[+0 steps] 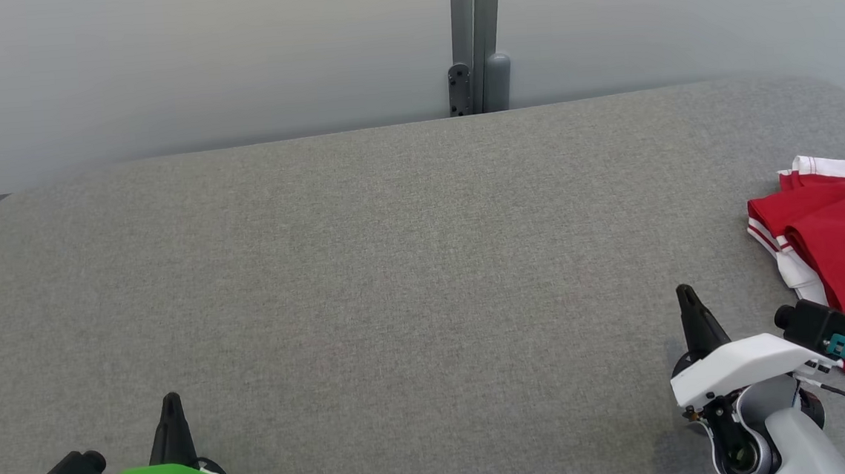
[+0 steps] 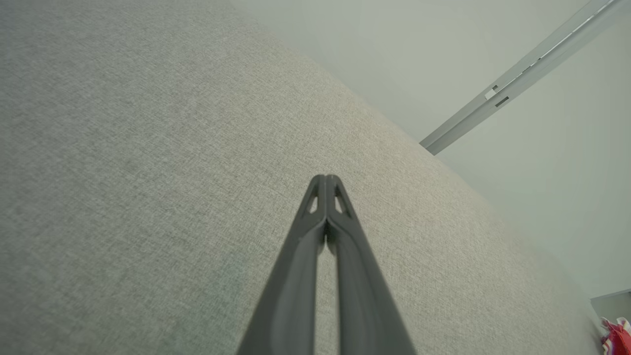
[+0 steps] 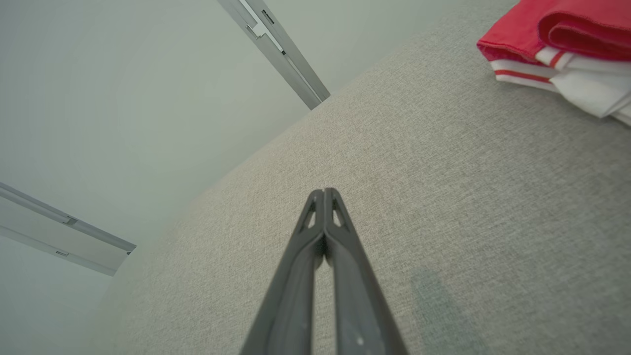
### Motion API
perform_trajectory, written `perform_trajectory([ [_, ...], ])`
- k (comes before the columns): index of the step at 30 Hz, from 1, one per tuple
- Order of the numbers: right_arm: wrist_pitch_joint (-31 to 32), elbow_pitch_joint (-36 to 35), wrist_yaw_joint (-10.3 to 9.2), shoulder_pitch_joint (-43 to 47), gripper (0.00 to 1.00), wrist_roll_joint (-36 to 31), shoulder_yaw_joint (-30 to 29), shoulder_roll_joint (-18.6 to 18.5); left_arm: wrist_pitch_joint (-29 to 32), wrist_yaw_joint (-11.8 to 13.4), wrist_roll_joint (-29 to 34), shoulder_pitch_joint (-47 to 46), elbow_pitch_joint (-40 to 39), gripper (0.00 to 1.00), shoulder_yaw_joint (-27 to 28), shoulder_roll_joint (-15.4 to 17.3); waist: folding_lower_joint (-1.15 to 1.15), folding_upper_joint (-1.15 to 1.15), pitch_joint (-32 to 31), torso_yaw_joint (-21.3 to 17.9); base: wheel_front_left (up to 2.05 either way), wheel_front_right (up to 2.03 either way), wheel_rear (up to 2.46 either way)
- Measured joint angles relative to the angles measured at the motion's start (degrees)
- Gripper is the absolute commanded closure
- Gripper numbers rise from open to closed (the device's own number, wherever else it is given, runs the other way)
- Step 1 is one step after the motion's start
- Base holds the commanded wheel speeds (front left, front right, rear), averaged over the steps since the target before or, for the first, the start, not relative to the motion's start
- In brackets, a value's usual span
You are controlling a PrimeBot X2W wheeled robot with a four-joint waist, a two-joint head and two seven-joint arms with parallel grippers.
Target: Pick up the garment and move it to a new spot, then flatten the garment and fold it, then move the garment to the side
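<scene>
The garment [image 1: 843,245] is red with white, red-striped trim and lies folded at the table's right edge; the right wrist view has it at the upper right [image 3: 567,44], and a small bit shows at the lower right of the left wrist view [image 2: 616,337]. My right gripper [image 1: 685,291] is shut and holds nothing, a short way left of and nearer than the garment, its fingertips [image 3: 324,191] pressed together above the cloth surface. At the lower left my left gripper [image 1: 171,397] is shut and bare too, tips [image 2: 325,177] meeting over the table.
The grey fabric-covered table [image 1: 395,269] has rounded far corners. Behind it stands a pale wall with a grey vertical post [image 1: 477,40].
</scene>
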Motion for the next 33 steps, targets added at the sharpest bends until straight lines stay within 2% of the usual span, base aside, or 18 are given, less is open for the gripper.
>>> perform_trajectory([
  [33,6.1,-5.5,-0.03,1.9,1.00,23.8,-3.0,-0.1,6.0,-1.6,-23.2,-1.3,-3.6,1.00,1.5,0.1,0.00,0.00,0.0,-0.4,0.00,0.00,0.00],
])
